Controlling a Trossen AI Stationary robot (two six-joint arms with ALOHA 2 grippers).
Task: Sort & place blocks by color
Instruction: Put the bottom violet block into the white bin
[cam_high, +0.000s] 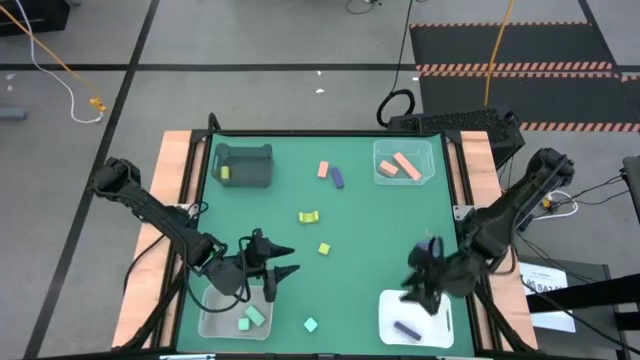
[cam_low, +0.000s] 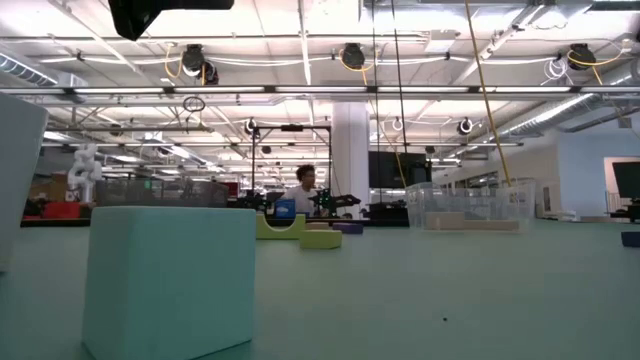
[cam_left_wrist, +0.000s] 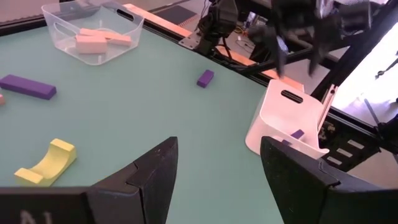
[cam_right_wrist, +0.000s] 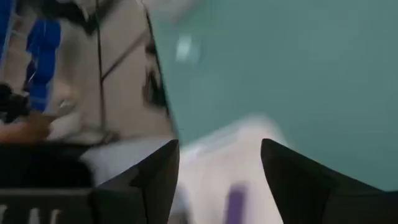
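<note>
My right gripper (cam_high: 418, 290) hangs open over the white bin (cam_high: 440, 335) at the near right; a purple block (cam_right_wrist: 235, 202) lies in the bin below it. My left gripper (cam_high: 292, 261) stands open and holds nothing, beside the clear bin (cam_high: 215, 322) with teal blocks (cam_high: 252, 317) at the near left. Loose on the table lie a salmon block (cam_high: 323, 170), a purple bar (cam_high: 338, 177), a yellow arch (cam_high: 309, 216), a yellow cube (cam_high: 324, 248), a teal cube (cam_high: 311, 324) and a purple cube (cam_left_wrist: 205, 78).
A grey bin (cam_high: 243, 165) with a yellow block stands at the far left. A clear bin (cam_high: 403, 163) with salmon blocks stands at the far right. Wooden rails edge the table's left and right sides. The middle of the table holds only the small loose blocks.
</note>
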